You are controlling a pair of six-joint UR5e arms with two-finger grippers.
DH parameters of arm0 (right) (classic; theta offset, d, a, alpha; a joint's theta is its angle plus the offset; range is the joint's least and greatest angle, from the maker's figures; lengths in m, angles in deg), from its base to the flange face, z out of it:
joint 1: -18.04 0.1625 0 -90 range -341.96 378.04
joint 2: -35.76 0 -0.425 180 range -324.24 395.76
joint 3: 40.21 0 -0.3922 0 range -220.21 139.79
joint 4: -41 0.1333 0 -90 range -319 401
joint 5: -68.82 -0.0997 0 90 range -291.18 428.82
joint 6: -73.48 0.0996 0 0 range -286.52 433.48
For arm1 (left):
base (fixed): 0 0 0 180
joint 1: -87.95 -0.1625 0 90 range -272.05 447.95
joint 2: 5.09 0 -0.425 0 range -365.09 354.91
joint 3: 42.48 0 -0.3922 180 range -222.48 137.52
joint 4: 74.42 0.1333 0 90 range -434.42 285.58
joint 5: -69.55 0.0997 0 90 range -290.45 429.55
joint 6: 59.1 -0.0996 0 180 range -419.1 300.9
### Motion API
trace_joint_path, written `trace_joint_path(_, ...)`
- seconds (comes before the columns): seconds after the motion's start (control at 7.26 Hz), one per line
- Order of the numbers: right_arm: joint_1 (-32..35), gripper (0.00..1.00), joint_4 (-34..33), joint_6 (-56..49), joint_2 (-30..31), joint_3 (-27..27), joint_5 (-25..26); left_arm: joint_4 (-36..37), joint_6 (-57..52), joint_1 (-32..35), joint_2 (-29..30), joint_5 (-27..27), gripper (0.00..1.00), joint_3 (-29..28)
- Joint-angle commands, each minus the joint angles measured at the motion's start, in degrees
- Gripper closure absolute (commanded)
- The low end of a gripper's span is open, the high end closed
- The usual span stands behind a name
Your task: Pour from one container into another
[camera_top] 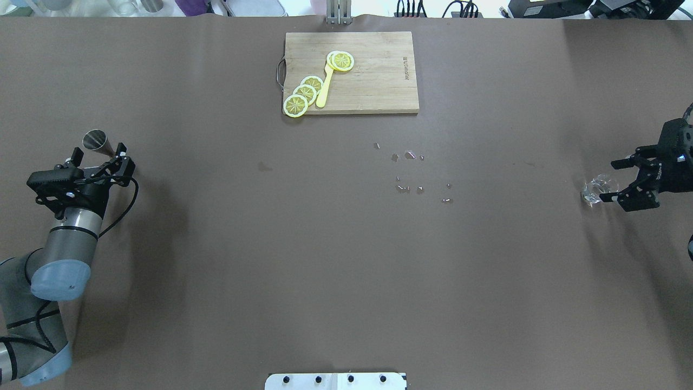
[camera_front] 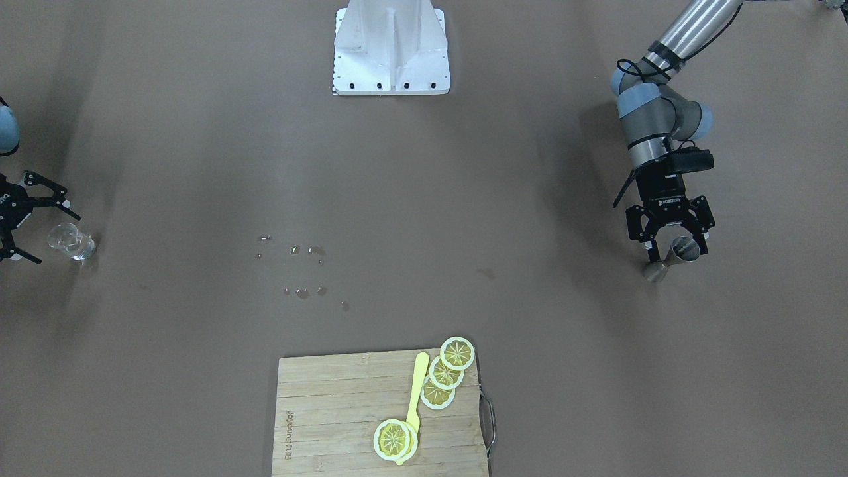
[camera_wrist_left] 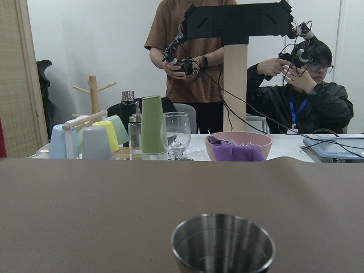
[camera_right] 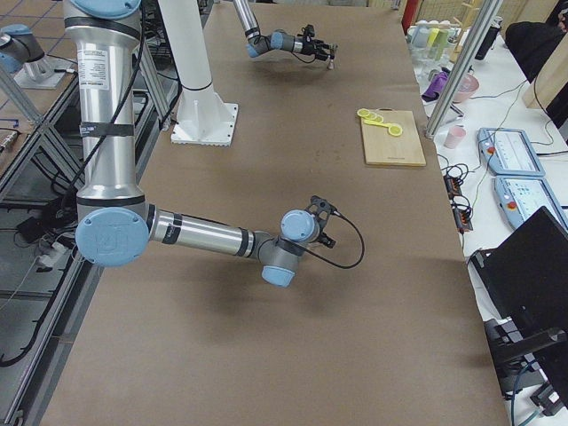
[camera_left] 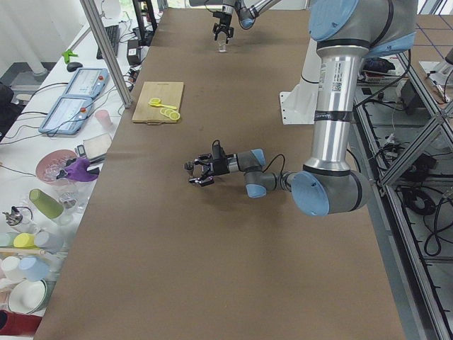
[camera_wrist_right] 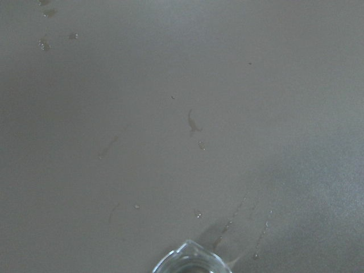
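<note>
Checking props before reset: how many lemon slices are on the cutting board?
4. End slice, middle slice and third slice overlap in a row beside the cutting board handle; a fourth slice lies on the yellow spoon. Another may hide beneath it.

Metal cup [camera_wrist_left: 223,244]: the left wrist view's bottom edge cuts it; we see only rim and inside.
Glass [camera_wrist_right: 190,259]: only its spouted rim shows in the right wrist view; contents we cannot tell.
Right gripper [camera_front: 59,238]: its body runs off the front view's left edge.
Cutting board [camera_front: 331,397]: bottom edge cropped there.
</note>
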Motion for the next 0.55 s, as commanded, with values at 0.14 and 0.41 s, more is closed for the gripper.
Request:
trace_joint_path(0.14, -1.27, 0.0, 0.15, 0.16, -0.09, -0.7, 1.52, 2.36, 2.2, -0.2, 0.41, 0.0, 0.03, -0.03)
trace_joint_path(0.41, -2.32, 0.0, 0.15, 0.16, -1.31, -1.84, 2.4, 3.32, 2.2, -0.2, 1.11, 0.08, 0.06, -0.03)
